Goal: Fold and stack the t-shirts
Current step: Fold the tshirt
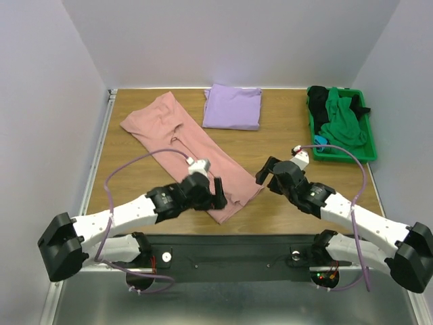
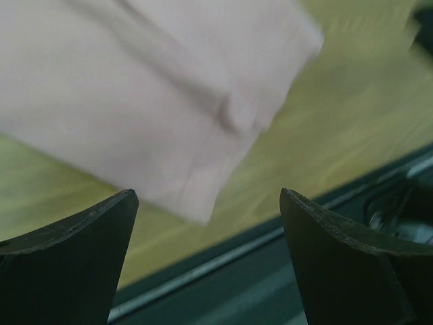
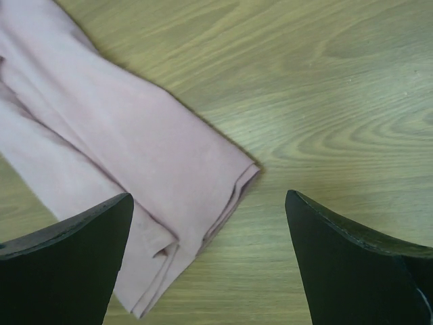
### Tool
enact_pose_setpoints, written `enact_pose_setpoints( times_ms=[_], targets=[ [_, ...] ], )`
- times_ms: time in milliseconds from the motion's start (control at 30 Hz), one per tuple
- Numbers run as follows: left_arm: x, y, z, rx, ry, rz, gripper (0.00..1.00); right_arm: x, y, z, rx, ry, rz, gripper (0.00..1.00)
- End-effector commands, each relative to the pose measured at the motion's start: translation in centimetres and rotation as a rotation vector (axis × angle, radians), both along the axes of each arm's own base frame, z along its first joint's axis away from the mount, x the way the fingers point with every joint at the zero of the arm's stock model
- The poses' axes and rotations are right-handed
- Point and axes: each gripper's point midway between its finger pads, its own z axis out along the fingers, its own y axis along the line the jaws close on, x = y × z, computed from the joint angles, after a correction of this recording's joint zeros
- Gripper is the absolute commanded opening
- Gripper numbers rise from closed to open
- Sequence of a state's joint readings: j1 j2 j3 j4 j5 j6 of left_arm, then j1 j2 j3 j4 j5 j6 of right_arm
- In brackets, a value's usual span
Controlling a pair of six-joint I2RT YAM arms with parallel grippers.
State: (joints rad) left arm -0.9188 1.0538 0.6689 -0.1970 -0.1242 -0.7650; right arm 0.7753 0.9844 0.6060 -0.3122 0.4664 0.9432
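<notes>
T-shirts lie apart on the worktop (image 1: 287, 139) — the dusty-pink t-shirt (image 1: 183, 145) as a long diagonal strip, the lavender t-shirt (image 1: 233, 107) folded at the far edge. The left end effector (image 1: 218, 194) hovers over the strip's near end and the right end effector (image 1: 265, 172) just beside it, both spread wide and holding nothing.

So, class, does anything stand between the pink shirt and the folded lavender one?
Nothing visible does. Only a strip of bare table separates the pink shirt from the lavender shirt; the green bin sits well aside.
</notes>
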Motion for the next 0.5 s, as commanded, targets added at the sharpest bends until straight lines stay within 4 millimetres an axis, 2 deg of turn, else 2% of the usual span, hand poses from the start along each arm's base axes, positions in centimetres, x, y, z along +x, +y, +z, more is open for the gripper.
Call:
enact_pose_setpoints(
  times_ms=[0,33,100,133,167,233,267,300,333,400,467],
  targets=[
    [-3.6,-2.3,0.0,-0.03,0.03,-0.039,0.98,0.6,-0.2,-1.4,-0.07,0.042,0.024,1.0],
    [-5.1,-3.0,-1.1,0.017,0.04,-0.078,0.98,0.7,-0.3,-2.0,-0.077,0.067,0.028,0.99],
    [-6.2,-3.5,-2.0,0.07,0.054,-0.12,0.98,0.9,0.0,-3.1,-0.089,0.113,0.037,0.97],
    [-6.9,-3.6,-3.5,0.135,0.073,-0.144,0.98,1.0,0.0,-3.5,-0.087,0.132,0.044,0.96],
    [-7.3,-4.0,-3.8,0.159,0.069,-0.17,0.97,1.0,0.1,-3.8,-0.089,0.144,0.05,0.95],
    [-7.0,-4.5,-4.6,0.24,0.045,-0.193,0.95,1.2,0.1,-4.5,-0.101,0.17,0.048,0.93],
    [-6.9,-4.9,-4.3,0.264,0.033,-0.201,0.94,1.3,0.1,-4.7,-0.104,0.178,0.043,0.91],
    [-6.3,-4.6,-5.2,0.327,0.019,-0.187,0.93,1.4,0.2,-5.1,-0.099,0.193,0.041,0.85],
    [-6.1,-4.0,-5.7,0.378,0.022,-0.183,0.9,1.3,0.4,-5.3,-0.1,0.201,0.048,0.82],
    [-5.4,-4.3,-6.1,0.439,0.008,-0.18,0.89,1.3,0.7,-5.5,-0.099,0.213,0.063,0.8],
    [-5.1,-3.7,-6.6,0.506,0.002,-0.176,0.87,1.2,1.0,-5.9,-0.094,0.228,0.073,0.75]
  ],
)
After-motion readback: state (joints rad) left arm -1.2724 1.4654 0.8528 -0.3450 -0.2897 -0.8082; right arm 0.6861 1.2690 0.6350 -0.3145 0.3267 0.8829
